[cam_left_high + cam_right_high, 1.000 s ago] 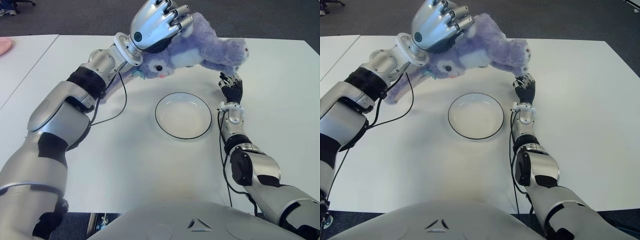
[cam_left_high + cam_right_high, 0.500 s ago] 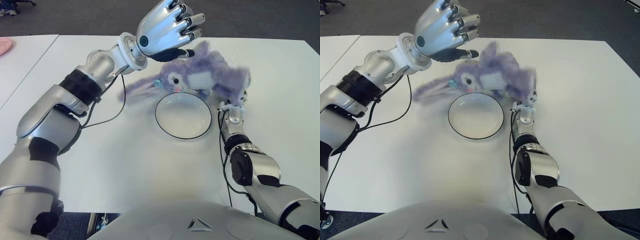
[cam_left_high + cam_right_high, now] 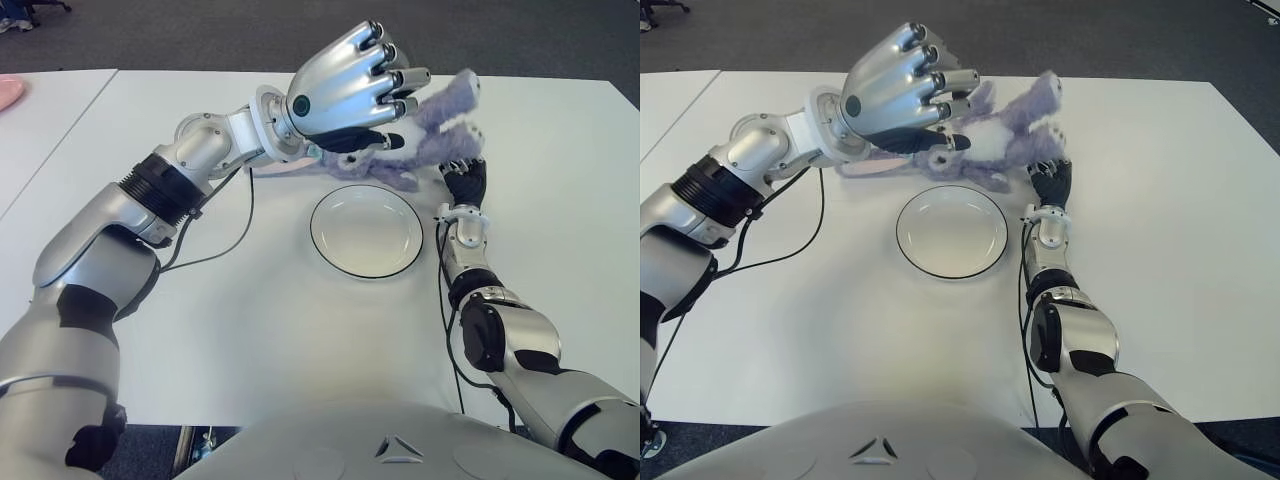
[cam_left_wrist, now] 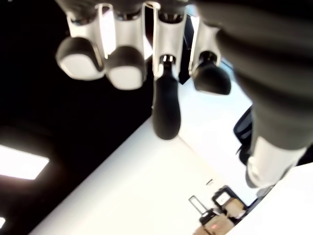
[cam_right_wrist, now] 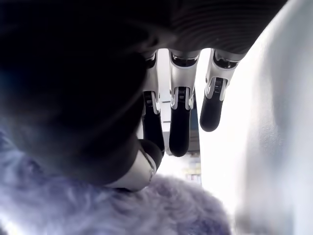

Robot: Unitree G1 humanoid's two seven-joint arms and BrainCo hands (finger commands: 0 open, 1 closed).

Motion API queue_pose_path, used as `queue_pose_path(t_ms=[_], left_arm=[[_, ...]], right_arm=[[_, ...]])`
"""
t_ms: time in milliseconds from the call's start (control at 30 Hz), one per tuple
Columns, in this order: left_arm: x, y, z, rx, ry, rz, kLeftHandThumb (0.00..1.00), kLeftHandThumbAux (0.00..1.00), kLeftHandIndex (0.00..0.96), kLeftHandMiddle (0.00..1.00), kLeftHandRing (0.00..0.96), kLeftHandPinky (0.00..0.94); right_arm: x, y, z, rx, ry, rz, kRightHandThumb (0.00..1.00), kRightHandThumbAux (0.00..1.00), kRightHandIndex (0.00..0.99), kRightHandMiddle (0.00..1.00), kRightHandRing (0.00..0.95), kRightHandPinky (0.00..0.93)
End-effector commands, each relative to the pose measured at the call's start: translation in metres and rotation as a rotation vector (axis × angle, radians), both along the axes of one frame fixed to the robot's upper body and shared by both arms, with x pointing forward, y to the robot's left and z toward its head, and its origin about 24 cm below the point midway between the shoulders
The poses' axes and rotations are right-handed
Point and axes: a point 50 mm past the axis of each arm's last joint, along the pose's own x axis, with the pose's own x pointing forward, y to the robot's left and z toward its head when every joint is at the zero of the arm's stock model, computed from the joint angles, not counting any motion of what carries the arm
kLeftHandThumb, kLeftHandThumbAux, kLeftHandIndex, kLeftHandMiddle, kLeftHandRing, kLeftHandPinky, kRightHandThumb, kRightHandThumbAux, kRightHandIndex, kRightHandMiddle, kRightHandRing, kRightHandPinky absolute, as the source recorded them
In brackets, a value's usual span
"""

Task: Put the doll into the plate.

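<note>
Reading the eye views first: my left hand (image 3: 350,95) is raised above the far half of the white table (image 3: 250,330), at about 11 o'clock from the plate (image 3: 366,230). Its fingers (image 3: 385,70) are partly curled, and the left wrist view confirms this, with the fingertips (image 4: 166,110) apart and nothing between them. I log the left hand as empty.

The doll (image 3: 430,140), a fuzzy purple plush, lies on the table just beyond the plate's far rim, spanning roughly 12 to 1 o'clock from the plate's centre. Part of it is hidden behind my left hand. One limb sticks upward at its right end. It is outside the plate; whether it touches the rim I cannot tell.

My right hand (image 3: 466,180) sits at about 2 o'clock from the plate, just beside the doll's right end. In the right wrist view, purple fur (image 5: 161,210) fills the space right under the palm, and three fingers (image 5: 179,127) hang extended and slightly apart, not curled into the plush. The hand appears to touch the fur without gripping it.

The plate is white with a dark rim and holds nothing.
</note>
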Motion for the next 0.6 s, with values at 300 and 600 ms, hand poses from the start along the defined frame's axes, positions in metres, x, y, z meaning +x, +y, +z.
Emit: queue_pose_path(t_ms=[300,600], left_arm=[[-0.017,0.007,-0.041,0.028,0.192,-0.038,0.186,0.799,0.819,0.889,0.879,0.868],[-0.022,0.013,-0.049,0.028,0.147,0.008,0.168,0.743,0.817,0.892,0.884,0.887]], right_arm=[[-0.1,0.019,-0.116,0.129,0.475,-0.059,0.744,0.934,0.357,0.324,0.278,0.157],[-0.1,0.023,-0.112,0.139,0.422,-0.071,0.849,0.911,0.344,0.329,0.328,0.19]])
